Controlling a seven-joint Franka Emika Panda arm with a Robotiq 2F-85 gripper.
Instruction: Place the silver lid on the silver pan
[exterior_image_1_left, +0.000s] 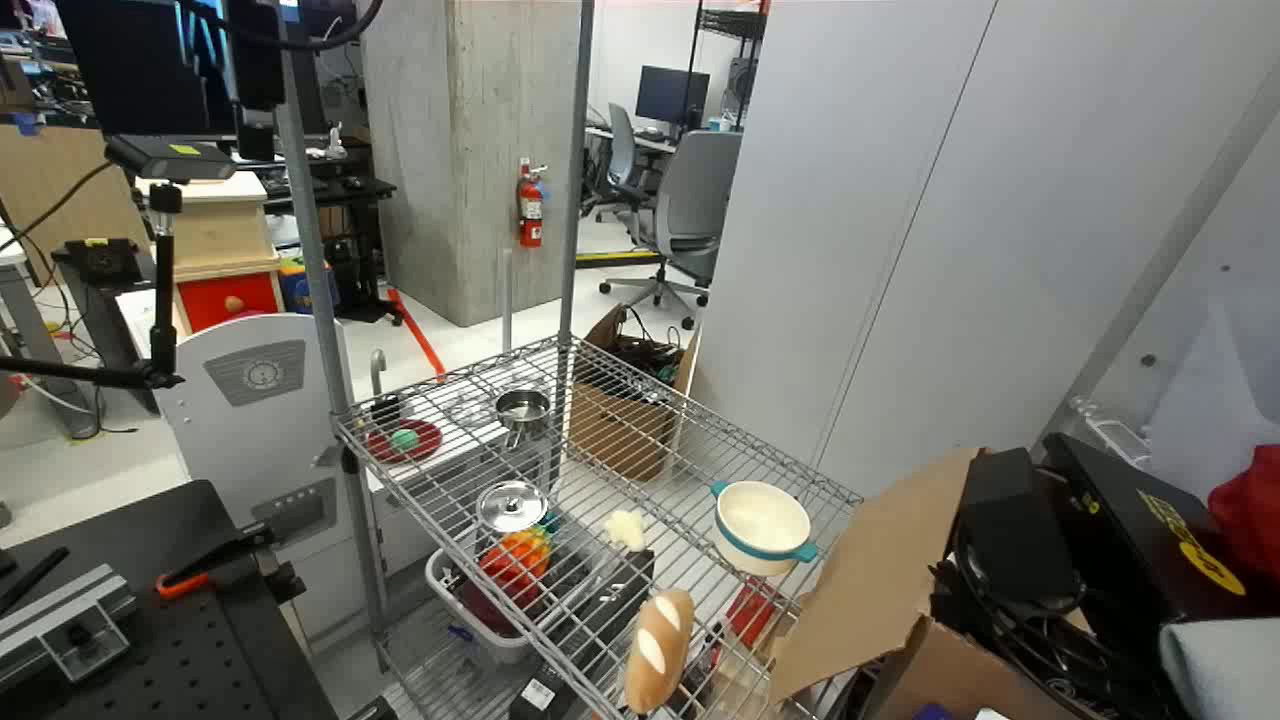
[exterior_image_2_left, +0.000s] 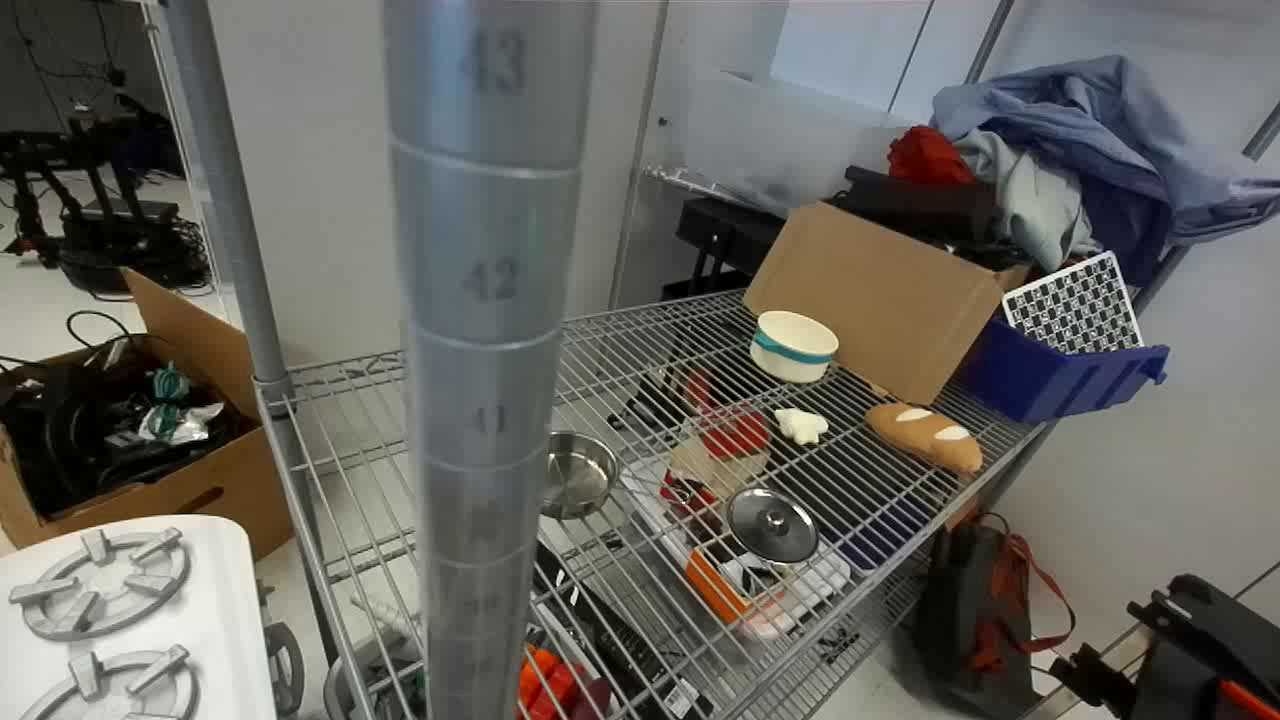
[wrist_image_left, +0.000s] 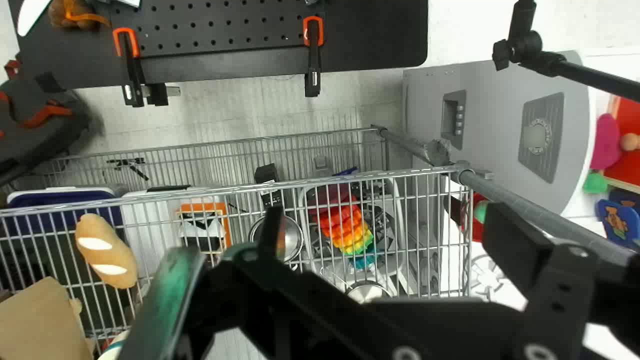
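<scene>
Wrist view: gripper (wrist_image_left: 392, 227) in the foreground, jaws spread wide, nothing held. Silver lid (exterior_image_1_left: 512, 506) lies flat, knob up, on the wire counter (exterior_image_1_left: 705, 413); in an exterior view it is towards the counter's left edge. Silver pan (exterior_image_1_left: 522, 408) stands upright further off, by the far corner, inside showing, well apart from the lid. Bread loaf (exterior_image_1_left: 660, 650) at the near end; cream pot (exterior_image_1_left: 762, 522) to the right; pale lump (exterior_image_1_left: 626, 530) between lid and pot, identity unclear. Grey post (exterior_image_2_left: 490, 300) hides the pan's left part in an exterior view.
</scene>
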